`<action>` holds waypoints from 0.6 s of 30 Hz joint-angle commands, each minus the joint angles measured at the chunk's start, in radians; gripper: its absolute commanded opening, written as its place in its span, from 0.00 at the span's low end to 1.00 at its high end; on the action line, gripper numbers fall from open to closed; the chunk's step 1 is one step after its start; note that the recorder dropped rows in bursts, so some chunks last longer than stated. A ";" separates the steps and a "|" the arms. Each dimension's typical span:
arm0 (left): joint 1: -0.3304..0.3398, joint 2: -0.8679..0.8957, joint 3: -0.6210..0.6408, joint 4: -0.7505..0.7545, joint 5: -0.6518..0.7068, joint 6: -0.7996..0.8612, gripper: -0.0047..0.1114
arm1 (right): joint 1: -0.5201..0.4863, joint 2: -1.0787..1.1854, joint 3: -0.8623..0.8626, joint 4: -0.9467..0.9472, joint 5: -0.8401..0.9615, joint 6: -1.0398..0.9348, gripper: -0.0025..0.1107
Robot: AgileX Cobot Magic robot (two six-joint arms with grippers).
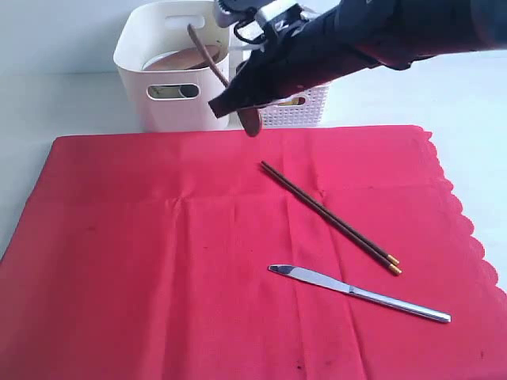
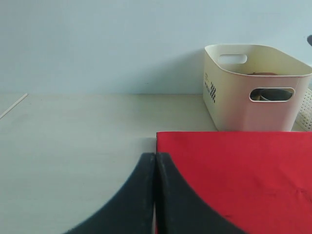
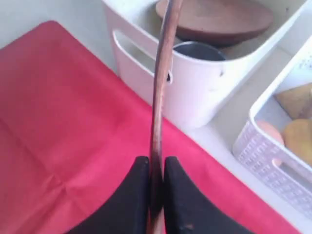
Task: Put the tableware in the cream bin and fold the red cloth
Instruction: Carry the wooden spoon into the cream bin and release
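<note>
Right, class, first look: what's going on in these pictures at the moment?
The right gripper holds a wooden spoon by the cream bin, where a wooden plate and steel cup already sit. The chopsticks and knife lie on the flat red cloth. The left gripper is shut, empty, near the cloth's corner.

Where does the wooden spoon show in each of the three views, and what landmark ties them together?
Exterior view: wooden spoon at top centre, held tilted, its handle over the cream bin.
Left wrist view: not in it.
Right wrist view: spoon clamped between the jaws, handle running out across the bin's rim.
Shared landmark: the cream bin, seen in all three.
</note>
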 commanded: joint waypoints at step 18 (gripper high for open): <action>-0.004 -0.006 -0.003 -0.002 -0.003 0.001 0.05 | 0.002 0.369 -0.597 0.174 -0.082 -0.002 0.02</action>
